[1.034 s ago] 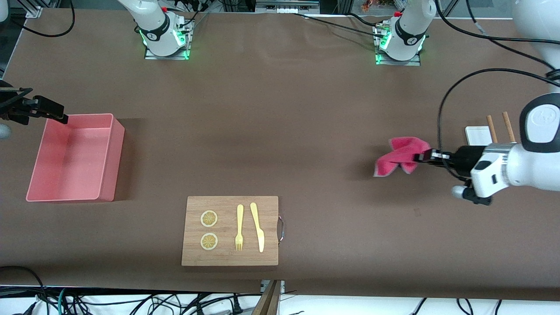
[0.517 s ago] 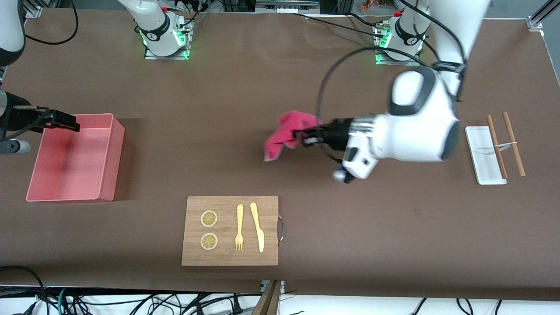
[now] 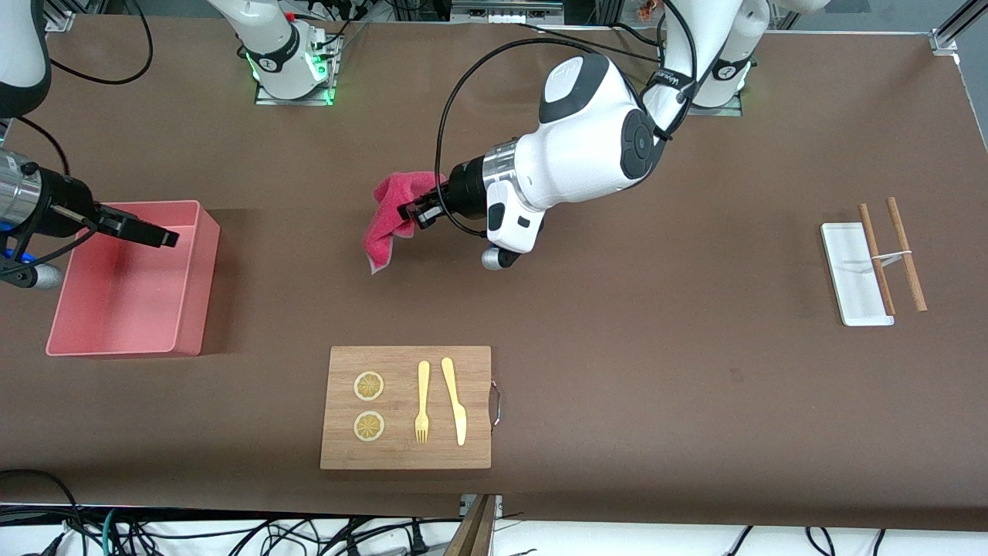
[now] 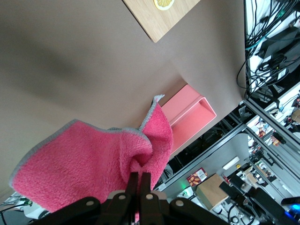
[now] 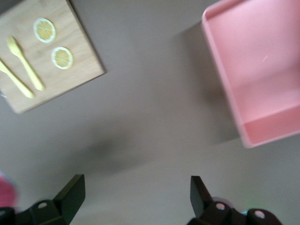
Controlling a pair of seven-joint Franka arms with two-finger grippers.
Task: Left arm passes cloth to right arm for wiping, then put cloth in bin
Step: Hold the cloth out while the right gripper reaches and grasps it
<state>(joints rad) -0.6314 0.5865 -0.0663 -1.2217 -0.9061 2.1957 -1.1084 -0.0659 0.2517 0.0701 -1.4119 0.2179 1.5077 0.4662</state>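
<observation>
My left gripper [image 3: 411, 211] is shut on the magenta-pink cloth [image 3: 388, 215] and holds it in the air over the bare table, between the table's middle and the bin. In the left wrist view the fingers [image 4: 139, 177] pinch a fold of the cloth [image 4: 84, 164], which hangs loose. The salmon-pink bin [image 3: 202, 278] stands at the right arm's end and looks empty; it also shows in the left wrist view [image 4: 190, 115] and the right wrist view [image 5: 253, 70]. My right gripper [image 3: 164, 236] is open and empty over the bin's rim, its jaws wide apart [image 5: 136, 185].
A wooden board [image 3: 478, 371] with two lemon slices, a yellow fork [image 3: 422, 401] and a yellow knife [image 3: 455, 400] lies nearer the front camera. A small white tray [image 3: 845, 255] with chopsticks [image 3: 888, 251] lies at the left arm's end.
My left arm has swung the cloth from the left arm's end past the table's middle toward the bin. My right gripper has moved out over the bin toward the cloth.
</observation>
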